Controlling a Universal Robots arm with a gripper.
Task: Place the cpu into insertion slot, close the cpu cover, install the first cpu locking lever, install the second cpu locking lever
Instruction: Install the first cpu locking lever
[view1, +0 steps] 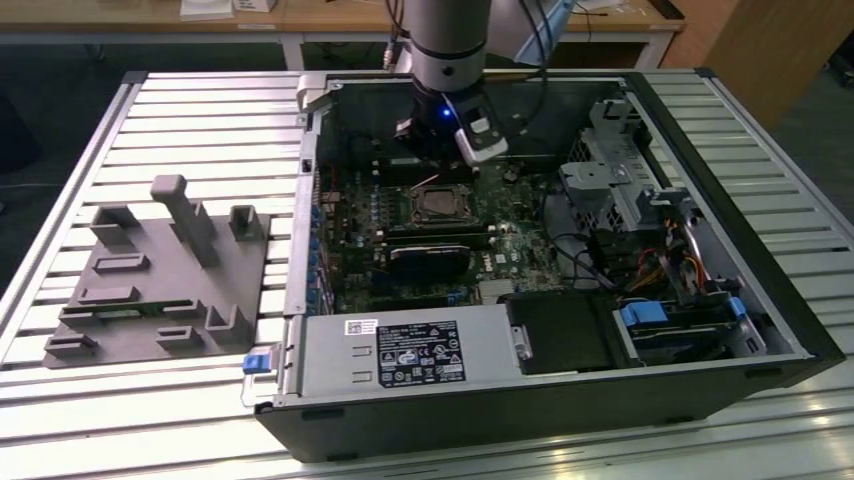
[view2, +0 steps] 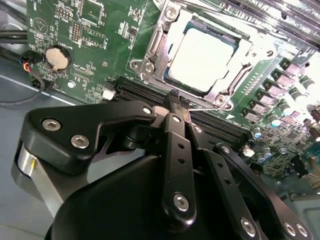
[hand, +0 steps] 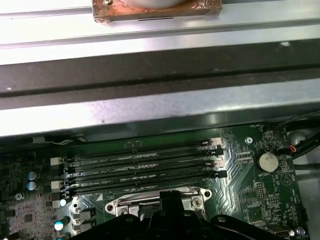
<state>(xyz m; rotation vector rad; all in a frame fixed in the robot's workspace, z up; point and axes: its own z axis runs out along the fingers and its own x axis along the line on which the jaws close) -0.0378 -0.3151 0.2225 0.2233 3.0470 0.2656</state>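
The claw (view2: 178, 102) is clenched on nothing, hovering over the memory slots (view2: 145, 92) just beyond the insertion slot (view1: 438, 205). There the cpu (view2: 202, 57) sits under the lowered cpu cover (view2: 156, 47).

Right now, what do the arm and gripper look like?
The arm is a silver-grey cylinder with a dark wrist section, a blue light and a white-grey module beside it. The gripper is black bar linkages with silver screw heads.
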